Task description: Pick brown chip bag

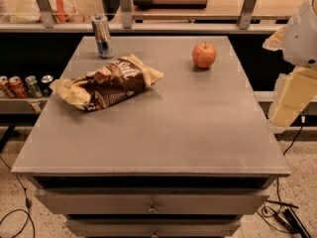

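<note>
The bag [106,83] is lying on its side on the left half of the table [173,133], near the can [102,36] standing behind it and well apart from the apple [204,55]. The gripper [288,102] is hanging beyond the table's right edge, touching nothing; it is wide open.

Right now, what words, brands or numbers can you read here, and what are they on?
"Salt": my best reading of the big white script on the chip bag. Its smaller print is too blurred to read.
Can: label too blurred to read.
Shelf cans: too small to read.
Claw, hanging at the right edge beside the table: no text visible.
</note>
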Controlling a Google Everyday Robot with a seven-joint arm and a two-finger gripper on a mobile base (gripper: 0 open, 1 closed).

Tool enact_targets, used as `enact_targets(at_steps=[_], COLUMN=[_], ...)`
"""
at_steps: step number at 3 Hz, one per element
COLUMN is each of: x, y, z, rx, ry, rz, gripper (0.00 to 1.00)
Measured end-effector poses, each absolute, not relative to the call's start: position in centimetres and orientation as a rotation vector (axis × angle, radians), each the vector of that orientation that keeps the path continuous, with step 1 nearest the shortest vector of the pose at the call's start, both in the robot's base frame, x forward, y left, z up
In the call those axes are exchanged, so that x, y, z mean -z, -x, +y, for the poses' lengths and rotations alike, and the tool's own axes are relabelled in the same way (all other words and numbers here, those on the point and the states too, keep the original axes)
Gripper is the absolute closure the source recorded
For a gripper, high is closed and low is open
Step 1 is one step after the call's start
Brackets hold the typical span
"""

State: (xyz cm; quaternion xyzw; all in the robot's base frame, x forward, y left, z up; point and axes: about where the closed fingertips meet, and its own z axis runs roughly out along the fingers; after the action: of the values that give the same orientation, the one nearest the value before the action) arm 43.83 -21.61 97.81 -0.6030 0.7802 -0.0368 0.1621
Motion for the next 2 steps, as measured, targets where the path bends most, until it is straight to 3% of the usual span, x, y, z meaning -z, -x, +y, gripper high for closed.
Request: enact_targets(at_steps=[1, 2], x=[-97.9, -97.8], y=[-44.0, -45.8], z=[-21.3, -17.3], rx=[0.106, 0.094], ry=[1.726, 1.849], rz=[2.216, 2.114], gripper=[0.00, 0.00])
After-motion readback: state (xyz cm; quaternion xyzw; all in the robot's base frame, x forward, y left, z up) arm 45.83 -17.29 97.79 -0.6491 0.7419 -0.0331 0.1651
